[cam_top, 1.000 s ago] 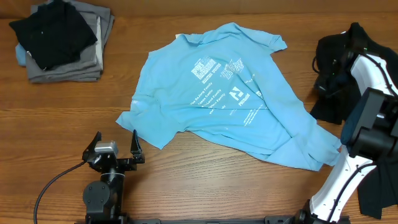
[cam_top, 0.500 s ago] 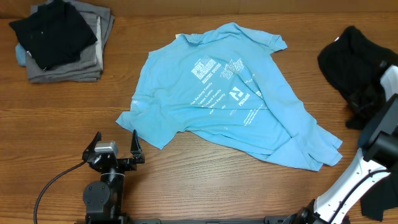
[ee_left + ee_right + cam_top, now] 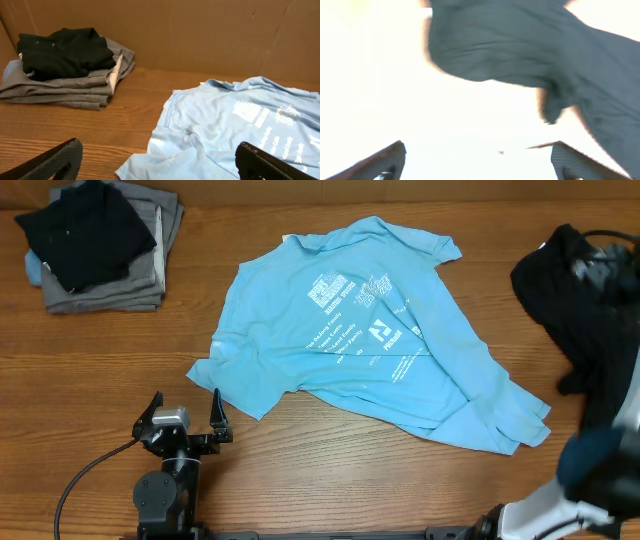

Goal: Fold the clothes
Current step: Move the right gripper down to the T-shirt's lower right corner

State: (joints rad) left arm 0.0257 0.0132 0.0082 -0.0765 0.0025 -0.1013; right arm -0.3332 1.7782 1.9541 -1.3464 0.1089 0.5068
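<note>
Shirt check for you: light blue T-shirt (image 3: 365, 345) lies spread print-up, rumpled, in the middle of the table (image 3: 330, 485). Your left gripper (image 3: 183, 408) sits at the near edge, jaws wide, holding nothing. Your right gripper (image 3: 477, 165) also has its jaws wide with nothing between them, dark cloth (image 3: 520, 45) just beyond. Grey stack (image 3: 110, 285) sits at the far-left corner.
</note>
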